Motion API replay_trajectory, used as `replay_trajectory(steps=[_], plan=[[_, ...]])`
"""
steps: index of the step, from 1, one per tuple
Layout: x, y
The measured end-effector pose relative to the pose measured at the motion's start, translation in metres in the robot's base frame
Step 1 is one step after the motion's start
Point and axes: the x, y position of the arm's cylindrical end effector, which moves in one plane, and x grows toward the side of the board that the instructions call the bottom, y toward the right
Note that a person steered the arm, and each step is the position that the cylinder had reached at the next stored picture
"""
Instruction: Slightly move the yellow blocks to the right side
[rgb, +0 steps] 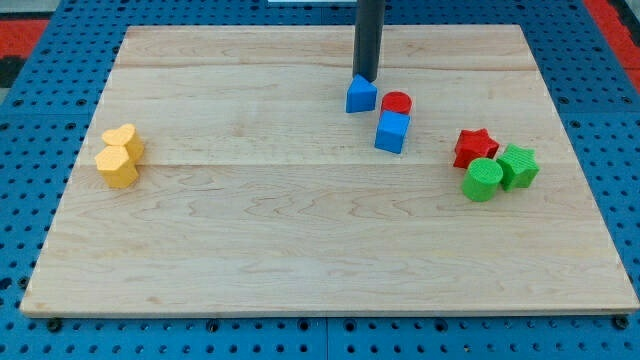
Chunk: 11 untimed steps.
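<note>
Two yellow blocks sit touching at the view's left: a yellow heart (122, 141) and, just below it, a yellow hexagon (116, 166). My tip (366, 78) is at the view's top centre, far to the right of the yellow blocks. It stands just above a blue pointed block (361, 95), touching it or nearly so.
A red cylinder (397, 102) and a blue cube (392, 131) lie right of the blue pointed block. At the view's right are a red star (474, 147), a green cylinder (483, 180) and a green star-like block (518, 166). The wooden board (300, 250) lies on a blue pegboard.
</note>
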Motion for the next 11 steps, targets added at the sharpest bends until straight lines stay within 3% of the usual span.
replay_trajectory(steps=[2, 4, 5, 6, 9, 10, 11], plan=[[-0.071, -0.031], [-0.069, -0.236], [-0.035, -0.36], [-0.035, -0.36], [0.127, -0.36], [0.133, -0.348], [0.133, -0.295]])
